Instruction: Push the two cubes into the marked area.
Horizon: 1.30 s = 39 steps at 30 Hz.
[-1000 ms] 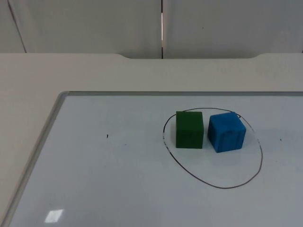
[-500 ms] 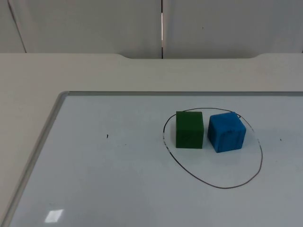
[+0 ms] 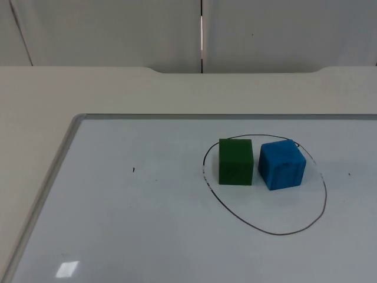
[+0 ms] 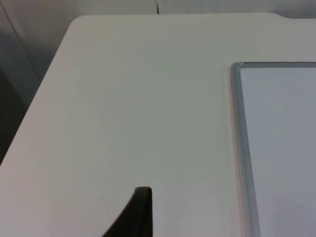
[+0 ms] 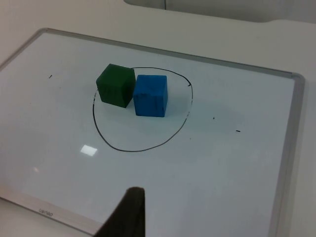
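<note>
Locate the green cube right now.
In the top view the green cube sits on the whiteboard, inside the drawn outline at its left edge, just left of the blue cube.

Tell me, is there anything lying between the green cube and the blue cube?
Nothing. In the top view a narrow strip of bare whiteboard separates the green cube from the blue cube; both sit inside the drawn loop.
</note>
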Available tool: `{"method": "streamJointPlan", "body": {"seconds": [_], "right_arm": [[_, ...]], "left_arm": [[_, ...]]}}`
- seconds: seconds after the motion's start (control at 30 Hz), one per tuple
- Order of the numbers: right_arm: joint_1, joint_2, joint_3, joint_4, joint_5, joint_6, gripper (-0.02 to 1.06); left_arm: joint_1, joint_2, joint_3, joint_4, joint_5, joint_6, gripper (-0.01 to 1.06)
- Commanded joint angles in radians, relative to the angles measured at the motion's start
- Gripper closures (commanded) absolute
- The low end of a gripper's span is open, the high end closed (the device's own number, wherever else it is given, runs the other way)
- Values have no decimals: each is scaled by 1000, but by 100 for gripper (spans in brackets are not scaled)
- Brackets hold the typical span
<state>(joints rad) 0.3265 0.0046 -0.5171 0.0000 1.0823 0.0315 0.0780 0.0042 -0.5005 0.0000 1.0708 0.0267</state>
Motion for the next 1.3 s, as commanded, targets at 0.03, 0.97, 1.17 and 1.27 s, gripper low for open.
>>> {"method": "streamJointPlan", "body": {"seconds": [0.03,0.97,1.17,1.27], "right_arm": [[0,-5,1,0,-5,-5,-1],[-5,-5,1,8,-4,-5,-1],[-5,-5,1,8,-4,-5,-1],[-23,-5,1,8,-4,-5,-1]], "left_arm": [[4,-4,5,8,3,-5,0],[4,-4,5,8,3,-5,0],[4,-4,5,8,3,-5,0],[4,-4,5,8,3,-5,0]]}}
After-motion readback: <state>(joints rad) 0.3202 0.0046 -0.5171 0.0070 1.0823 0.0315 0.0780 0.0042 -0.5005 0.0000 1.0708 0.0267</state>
